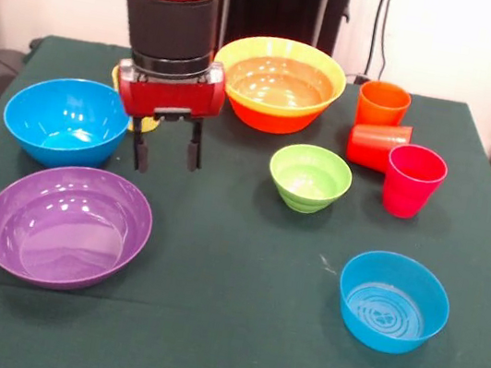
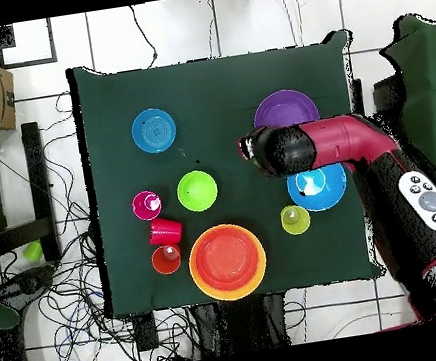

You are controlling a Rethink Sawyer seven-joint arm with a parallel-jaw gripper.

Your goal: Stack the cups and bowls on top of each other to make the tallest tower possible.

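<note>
Red and black robot arm comes down from the top left of the front view. Its gripper hangs with two dark fingers pointing down and a gap between them, and it holds nothing. Just to its left in the picture sits a round shiny blue plastic bowl, very near. Below the gripper, lower left, sits a wide shiny purple plastic bowl. A small yellow plastic cup peeks out behind the gripper, mostly hidden. I think one of these close things gets picked next, but I cannot tell which. Both bowls sit open side up on the green table cloth.

Looking straight down, the arm reaches in from the lower right, and its end is between the purple bowl above it and the blue bowl below it to the right. The yellow cup stands lower still. Nothing is stacked on either bowl yet. The fingers are hidden under the arm here.
</note>
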